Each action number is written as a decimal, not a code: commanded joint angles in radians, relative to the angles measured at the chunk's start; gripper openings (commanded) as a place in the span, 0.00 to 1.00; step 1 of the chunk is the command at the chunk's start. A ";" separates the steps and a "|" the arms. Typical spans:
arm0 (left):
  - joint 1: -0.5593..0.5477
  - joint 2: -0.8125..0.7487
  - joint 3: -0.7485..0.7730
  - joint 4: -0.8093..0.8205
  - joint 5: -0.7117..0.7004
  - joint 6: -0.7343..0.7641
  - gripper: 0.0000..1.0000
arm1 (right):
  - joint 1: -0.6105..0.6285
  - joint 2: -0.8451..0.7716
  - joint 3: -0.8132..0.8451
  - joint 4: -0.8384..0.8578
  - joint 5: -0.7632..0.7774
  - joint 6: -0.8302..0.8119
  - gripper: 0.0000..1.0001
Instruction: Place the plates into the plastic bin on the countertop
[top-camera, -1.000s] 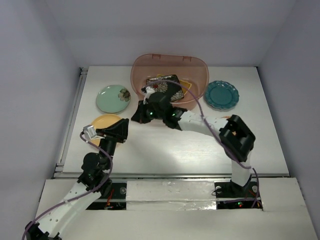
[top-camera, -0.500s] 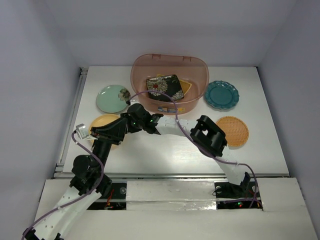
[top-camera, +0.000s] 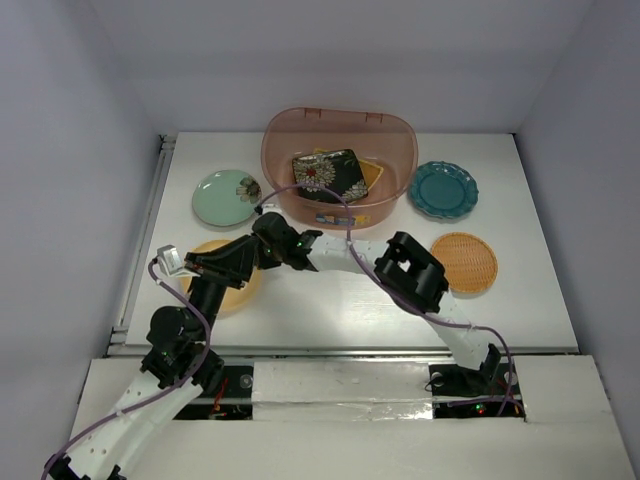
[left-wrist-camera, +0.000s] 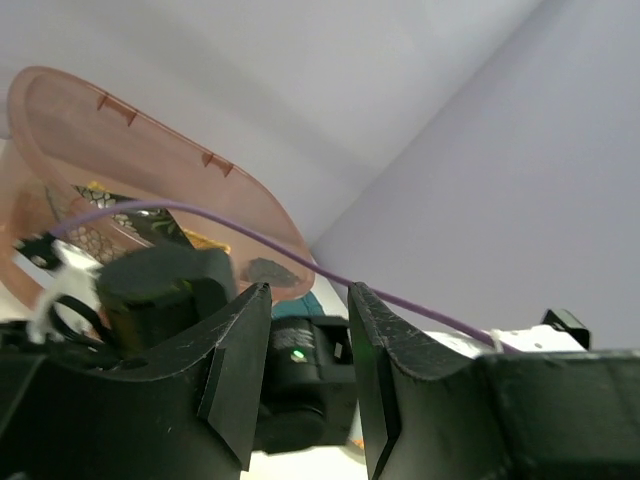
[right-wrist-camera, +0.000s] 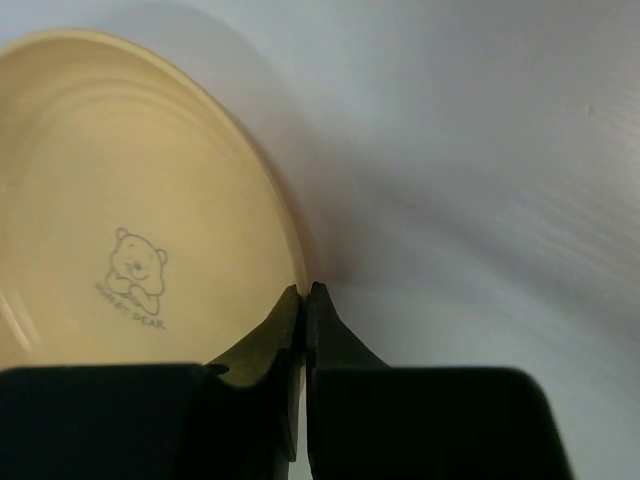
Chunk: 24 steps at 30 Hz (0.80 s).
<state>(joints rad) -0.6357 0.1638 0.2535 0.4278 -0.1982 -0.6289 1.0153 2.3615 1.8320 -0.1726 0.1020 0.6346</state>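
Note:
The yellow plate (top-camera: 208, 251) lies at the front left, partly under my left arm. In the right wrist view my right gripper (right-wrist-camera: 304, 292) is shut on the right rim of the yellow plate (right-wrist-camera: 140, 210). In the top view my right gripper (top-camera: 265, 240) reaches far left across the countertop (top-camera: 330, 300). My left gripper (top-camera: 224, 262) hovers over the same plate, open and empty (left-wrist-camera: 308, 300). The plastic bin (top-camera: 285, 135) holds the black square plate (top-camera: 328, 174) on the woven triangular plate (top-camera: 371, 172). The mint green plate (top-camera: 226, 197), the teal plate (top-camera: 442, 190) and the woven round plate (top-camera: 463, 262) lie on the countertop.
The right arm's elbow (top-camera: 410, 270) stands in front of the bin. A metal rail (top-camera: 150, 220) runs along the countertop's left edge. Walls close in at the back and both sides. The left wrist view shows the bin (left-wrist-camera: 150, 160) and the right arm's wrist (left-wrist-camera: 300, 370) close ahead.
My right gripper has swung from the bin's front wall leftward and down to the yellow plate's rim. My left arm has shifted a little over that plate.

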 joint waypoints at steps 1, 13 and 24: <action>-0.005 -0.024 0.024 0.035 -0.036 0.015 0.34 | 0.009 -0.123 -0.136 0.077 0.031 -0.012 0.00; -0.005 -0.072 0.021 -0.006 -0.216 -0.060 0.26 | 0.011 -0.574 -0.418 0.259 0.248 -0.128 0.00; -0.005 -0.193 -0.109 0.207 -0.153 -0.137 0.14 | -0.323 -0.713 -0.332 0.207 0.194 -0.228 0.00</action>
<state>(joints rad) -0.6357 0.0463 0.2024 0.4545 -0.3996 -0.7383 0.7826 1.6520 1.4303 0.0071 0.3065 0.4389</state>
